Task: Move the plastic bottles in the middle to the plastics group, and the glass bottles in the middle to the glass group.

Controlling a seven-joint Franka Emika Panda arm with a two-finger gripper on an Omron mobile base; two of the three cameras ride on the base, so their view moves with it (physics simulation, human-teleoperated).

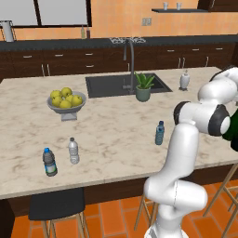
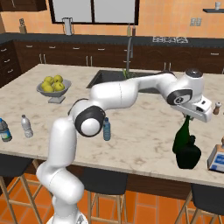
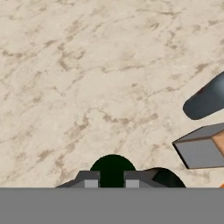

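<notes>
Gripper (image 2: 187,117) of mine is clamped on the narrow neck of the dark green glass bottle (image 2: 181,139), holding it upright at the right end of the marble counter (image 2: 144,144); from the hand camera the two finger tips (image 3: 90,183) sit on either side of the bottle's round dark top. Just beside it stands another dark green glass bottle (image 2: 189,157), squatter, which I take for the glass group, so I judge this half of the job nearly done: the bottle has arrived, and whether its base is already on the counter I cannot tell. Close by on the right is a small grey and orange box (image 2: 216,158), and further back a shaker (image 2: 216,108). Left to do is the small blue water bottle (image 1: 160,133), standing alone mid-counter, well apart from the plastics group at the far left, where a clear white-capped bottle (image 1: 73,150) and a stouter blue-capped bottle (image 1: 49,162) stand near each other. The stout one has a light label, but I can read no writing or brand on it or anywhere else.
</notes>
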